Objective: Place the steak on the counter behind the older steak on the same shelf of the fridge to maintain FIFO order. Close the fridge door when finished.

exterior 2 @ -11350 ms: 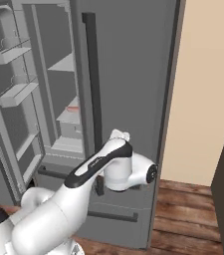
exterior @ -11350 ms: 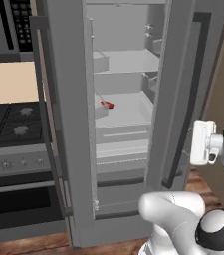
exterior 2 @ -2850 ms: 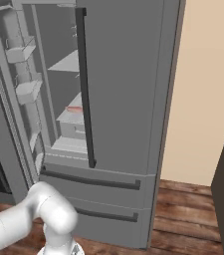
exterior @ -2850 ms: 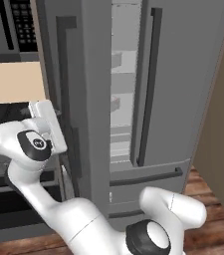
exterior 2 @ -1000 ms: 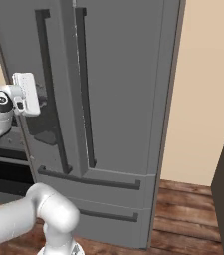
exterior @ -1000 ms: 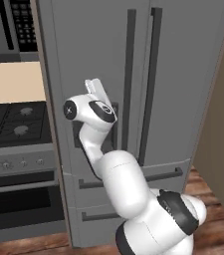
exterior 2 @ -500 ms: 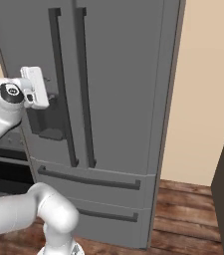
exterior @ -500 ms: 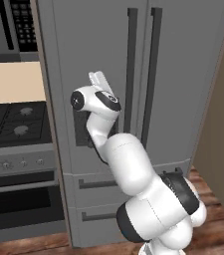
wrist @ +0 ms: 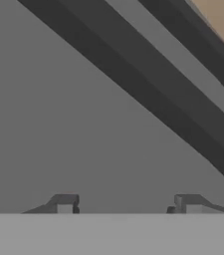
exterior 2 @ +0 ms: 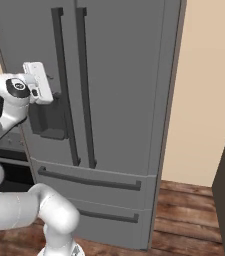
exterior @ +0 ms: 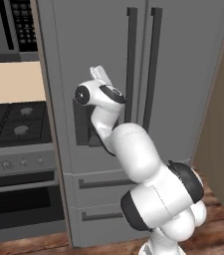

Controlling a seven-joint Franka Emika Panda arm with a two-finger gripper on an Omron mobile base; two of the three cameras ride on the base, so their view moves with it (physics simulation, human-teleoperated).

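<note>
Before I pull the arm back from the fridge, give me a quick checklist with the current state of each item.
1. Both fridge doors flush, no gap at the handles: ok.
2. Hand empty, nothing between its fingertips: ok.
3. Fingertips apart: ok; they face the grey door panel.
4. Hand off the door surface: cannot tell; contact is not visible.
5. Lower drawer fronts shut: ok.
6. Steak sits behind the older one on the shelf: cannot tell, the doors hide it.
</note>
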